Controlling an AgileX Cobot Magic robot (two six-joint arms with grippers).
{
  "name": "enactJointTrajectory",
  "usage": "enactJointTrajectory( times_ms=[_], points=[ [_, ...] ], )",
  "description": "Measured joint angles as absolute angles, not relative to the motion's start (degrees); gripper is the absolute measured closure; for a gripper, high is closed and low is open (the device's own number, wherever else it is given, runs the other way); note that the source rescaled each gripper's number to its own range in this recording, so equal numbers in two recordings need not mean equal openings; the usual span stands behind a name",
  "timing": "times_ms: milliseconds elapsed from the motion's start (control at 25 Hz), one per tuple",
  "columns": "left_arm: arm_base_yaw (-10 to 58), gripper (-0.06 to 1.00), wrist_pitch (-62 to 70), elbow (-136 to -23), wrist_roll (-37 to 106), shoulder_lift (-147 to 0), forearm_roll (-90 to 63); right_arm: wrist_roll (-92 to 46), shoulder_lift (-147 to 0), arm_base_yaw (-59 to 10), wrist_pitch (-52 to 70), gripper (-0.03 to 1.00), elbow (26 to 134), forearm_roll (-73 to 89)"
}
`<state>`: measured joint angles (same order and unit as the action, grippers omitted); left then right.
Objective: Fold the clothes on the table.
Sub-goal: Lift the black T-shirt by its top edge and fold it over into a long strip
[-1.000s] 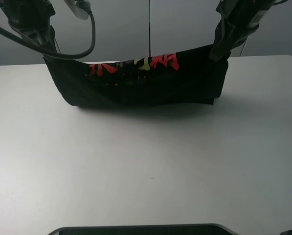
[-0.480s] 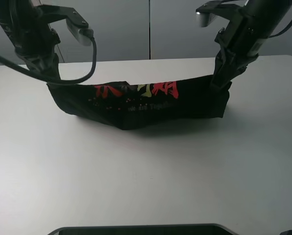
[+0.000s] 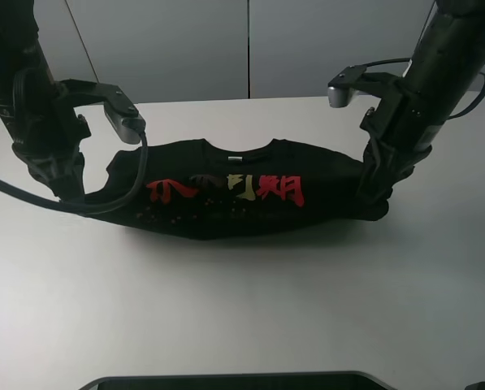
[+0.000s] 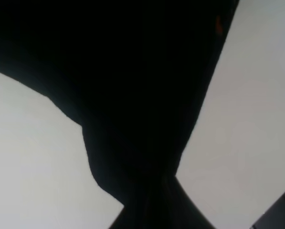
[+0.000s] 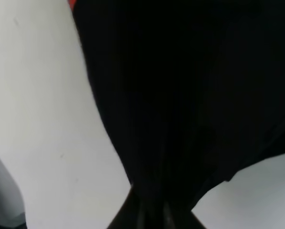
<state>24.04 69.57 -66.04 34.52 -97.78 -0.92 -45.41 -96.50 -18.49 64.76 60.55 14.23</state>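
– Shirt (image 3: 226, 191) came down, then?
– It did. A second earlier it hung as a taut band between the two arms, high over the far edge of the desk (image 3: 242, 309). Both arms then sank and drew nearer the camera. The cloth was laid over with collar and red print facing up.
– Where did it lie?
– Across the far middle of the desk, collar toward the back. Its middle seemed to rest on the surface, and the two ends were held well above it.
– And the jaws?
– Left jaws were clamped on the shirt's left end, right jaws on its right end. Both wrist views showed black cloth bunched into a tight pinch, with no gap to see.
– What did that mean for the fold?
– One fold looked nearly set. The lower half seemed doubled under the printed half, though the overlap was hidden. I judged that carrying the held ends back toward the far edge was the next call, before letting go.
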Motion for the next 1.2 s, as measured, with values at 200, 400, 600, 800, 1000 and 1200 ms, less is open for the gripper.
enactJointTrajectory(
  times_ms=[200, 400, 600, 800, 1000, 1200],
  points=[
    [24.04, 0.94, 61.17, -65.83, 32.21, -97.78, 4.87, -44.47, -96.50, -18.49, 54.89, 0.95, 59.84, 11.96],
    [24.04, 0.94, 47.52, -65.83, 26.99, -97.78, 14.71, -44.20, -96.62, -18.49, 41.36, 0.95, 59.75, 9.45],
    [24.04, 0.94, 37.96, -65.83, 21.78, -98.28, 23.86, -44.12, -99.56, -18.49, 29.90, 0.95, 59.75, 6.82],
    [22.18, 0.94, 31.43, -65.83, 17.22, -102.43, 29.32, -44.12, -104.00, -18.45, 24.93, 0.95, 59.75, 5.73],
    [18.29, 0.94, 27.65, -65.83, 11.78, -106.68, 33.99, -42.76, -107.47, -18.35, 19.95, 0.95, 59.75, 3.59],
    [16.48, 0.94, 22.99, -65.83, 11.02, -108.83, 35.31, -42.50, -109.60, -18.35, 14.59, 0.95, 59.75, 3.42]
  ],
)
